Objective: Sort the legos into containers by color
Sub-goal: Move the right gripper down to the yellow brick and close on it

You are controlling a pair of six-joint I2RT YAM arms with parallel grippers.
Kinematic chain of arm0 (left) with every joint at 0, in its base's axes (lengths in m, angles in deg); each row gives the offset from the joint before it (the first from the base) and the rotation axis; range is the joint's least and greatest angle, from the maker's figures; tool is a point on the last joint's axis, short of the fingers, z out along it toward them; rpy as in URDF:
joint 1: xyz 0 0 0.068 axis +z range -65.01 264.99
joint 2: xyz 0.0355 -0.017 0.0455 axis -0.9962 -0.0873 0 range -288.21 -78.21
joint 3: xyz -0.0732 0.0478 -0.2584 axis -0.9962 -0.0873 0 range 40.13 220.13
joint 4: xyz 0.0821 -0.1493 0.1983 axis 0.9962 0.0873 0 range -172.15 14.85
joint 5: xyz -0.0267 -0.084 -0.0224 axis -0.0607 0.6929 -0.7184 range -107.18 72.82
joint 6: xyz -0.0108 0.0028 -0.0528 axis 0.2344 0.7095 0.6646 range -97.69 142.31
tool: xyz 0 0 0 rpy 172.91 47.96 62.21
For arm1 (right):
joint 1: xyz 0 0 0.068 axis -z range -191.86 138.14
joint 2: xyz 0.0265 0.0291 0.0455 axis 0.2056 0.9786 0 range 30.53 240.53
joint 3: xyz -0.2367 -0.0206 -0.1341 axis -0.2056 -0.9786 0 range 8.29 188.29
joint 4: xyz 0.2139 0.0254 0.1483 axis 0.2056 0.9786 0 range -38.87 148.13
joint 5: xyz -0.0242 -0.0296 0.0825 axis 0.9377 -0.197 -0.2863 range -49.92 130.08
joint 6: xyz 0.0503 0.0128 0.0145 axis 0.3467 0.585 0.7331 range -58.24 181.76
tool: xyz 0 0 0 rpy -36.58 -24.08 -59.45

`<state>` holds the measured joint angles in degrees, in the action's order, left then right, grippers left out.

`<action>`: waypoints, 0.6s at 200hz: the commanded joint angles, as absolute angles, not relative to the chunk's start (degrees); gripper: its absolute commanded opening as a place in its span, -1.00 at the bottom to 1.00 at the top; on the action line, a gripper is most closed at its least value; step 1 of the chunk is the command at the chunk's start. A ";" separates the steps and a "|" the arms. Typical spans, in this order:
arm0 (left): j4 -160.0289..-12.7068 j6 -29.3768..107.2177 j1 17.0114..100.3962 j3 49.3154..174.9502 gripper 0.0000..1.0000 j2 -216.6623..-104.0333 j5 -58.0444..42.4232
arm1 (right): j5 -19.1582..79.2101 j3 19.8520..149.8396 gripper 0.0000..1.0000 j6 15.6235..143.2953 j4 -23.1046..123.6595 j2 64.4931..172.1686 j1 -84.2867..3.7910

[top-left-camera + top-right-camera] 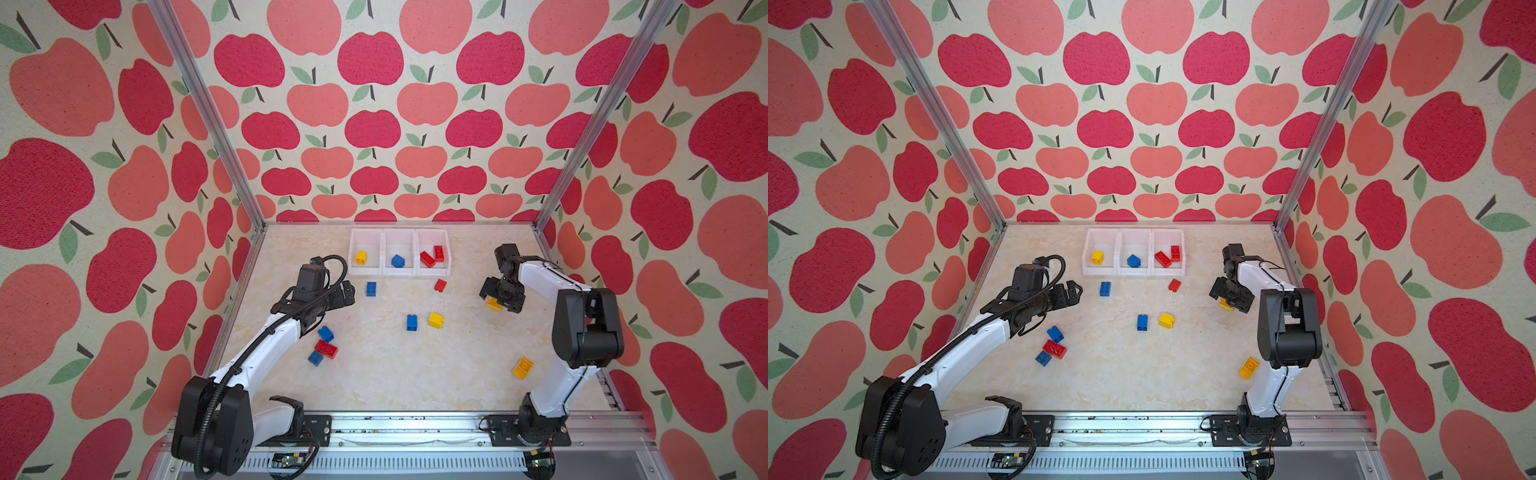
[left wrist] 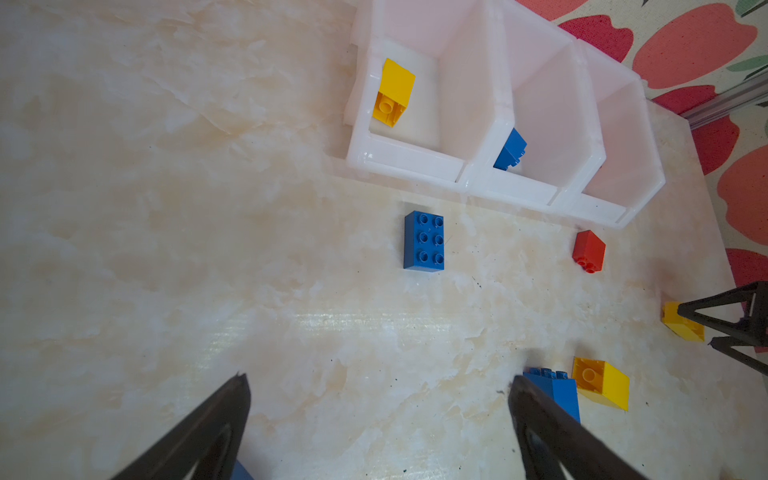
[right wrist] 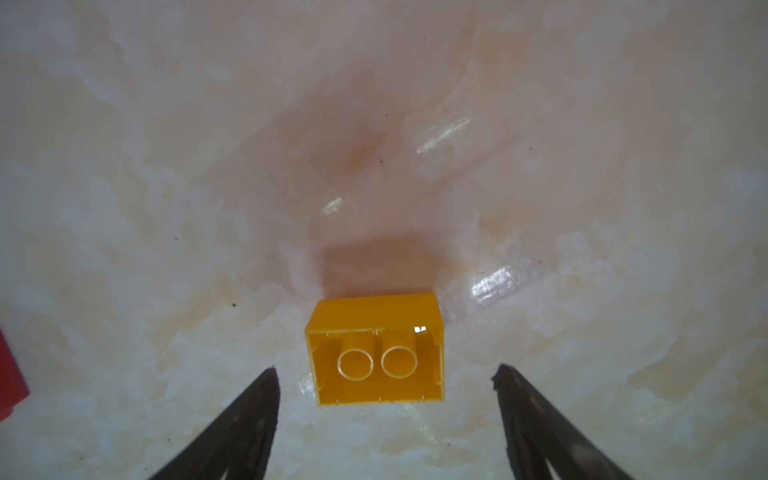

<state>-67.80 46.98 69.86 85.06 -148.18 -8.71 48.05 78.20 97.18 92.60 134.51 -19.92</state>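
Right between the spread jaws of the right gripper (image 3: 384, 370), touching neither one: a yellow brick (image 3: 376, 349), down on the table (image 3: 374, 124) with its hollow side showing. Out in front of the left gripper (image 2: 379, 378), jaws far apart and holding nothing: a blue brick (image 2: 424, 241) with six studs, and past it the containers (image 2: 469, 178) in a row. Close beside one left fingertip (image 2: 536, 411): a second blue brick (image 2: 559, 392) and a second yellow brick (image 2: 602, 384).

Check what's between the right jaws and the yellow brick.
Only bare tabletop. Right wrist view: right gripper straddles the yellow brick, jaws clear of it.
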 commanded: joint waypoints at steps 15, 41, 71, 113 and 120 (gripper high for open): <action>-67.22 47.89 70.31 85.31 0.98 -147.53 -8.49 | 47.38 76.76 0.58 98.27 91.18 136.00 -19.34; -67.29 47.89 70.40 85.34 0.98 -147.55 -8.39 | 47.35 76.39 0.48 98.25 90.51 136.50 -19.25; -67.21 47.86 70.40 85.48 0.98 -147.44 -8.40 | 47.28 76.32 0.25 98.00 90.24 136.96 -19.16; -67.18 47.89 70.49 85.39 0.98 -147.07 -8.48 | 46.90 76.23 0.04 97.90 89.90 136.89 -19.16; -67.12 47.89 70.47 85.33 0.98 -147.11 -8.51 | 46.71 76.15 0.01 97.75 89.87 136.79 -19.16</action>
